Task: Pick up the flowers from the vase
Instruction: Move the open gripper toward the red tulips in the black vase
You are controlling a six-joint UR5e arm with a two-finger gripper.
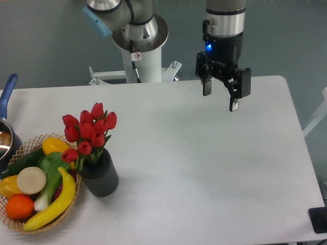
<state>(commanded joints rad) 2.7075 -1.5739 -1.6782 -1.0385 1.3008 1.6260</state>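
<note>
Here the bunch of red tulip flowers (88,131) is standing upright in the dark ribbed cylindrical vase (100,177), well apart from the gripper (220,99), whose fingers (207,88) are hanging open and empty.

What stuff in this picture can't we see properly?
All in the one camera view:
- Tulip stems: hidden inside the vase; only the flowers and some leaves show.
- Pot: cut off by the left edge, so only its blue handle and part of the rim show.
- Basket: its inside is covered by the fruit and vegetables.
- Black object: cut off at the right edge, too little to name.
</note>
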